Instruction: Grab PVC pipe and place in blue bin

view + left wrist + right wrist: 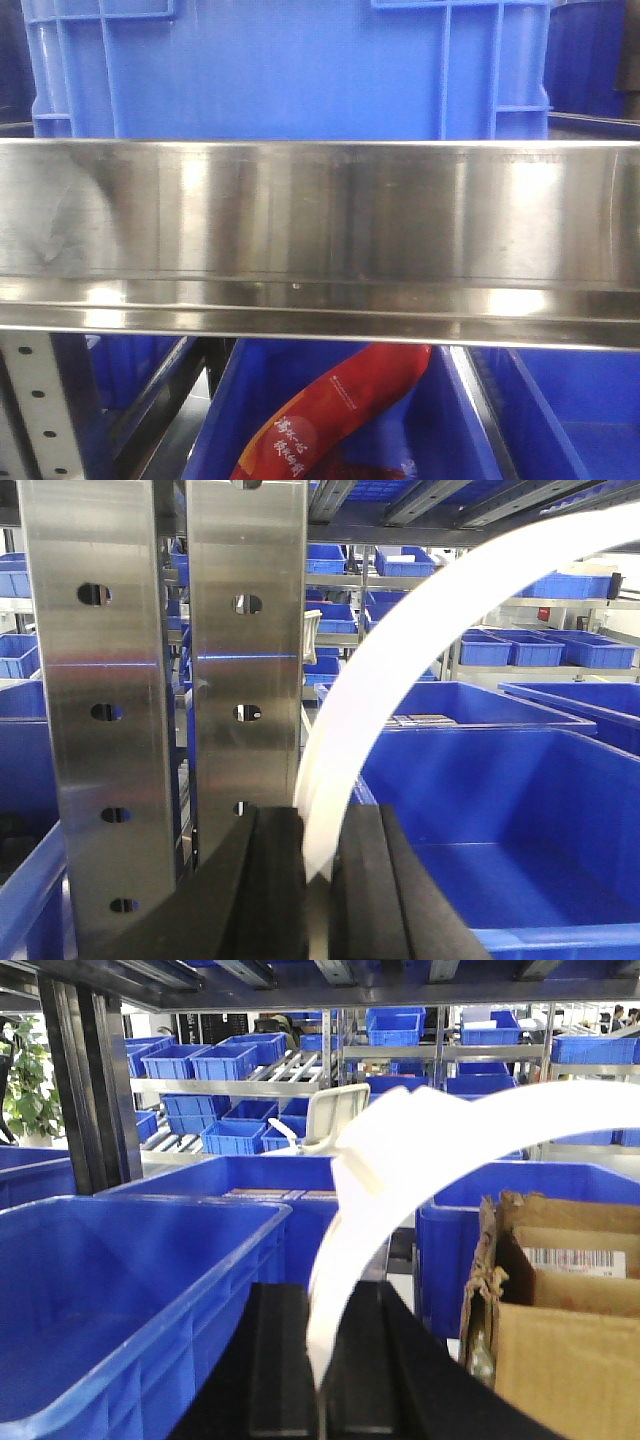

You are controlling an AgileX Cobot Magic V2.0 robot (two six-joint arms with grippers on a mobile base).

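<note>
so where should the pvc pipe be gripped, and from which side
Grip the PVC pipe at its lower end, pinching across its thin section with a jaw on each broad face. Come from below, in line with the arc's end, so the curve sweeps up and away, clear of the jaws. The left gripper and right gripper both appear shut on it this way.

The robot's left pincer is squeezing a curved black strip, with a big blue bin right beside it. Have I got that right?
Not quite: the strip is white, not black. The left wrist view shows the left gripper shut on the curved white PVC pipe, with the big blue bin right beside it.
</note>
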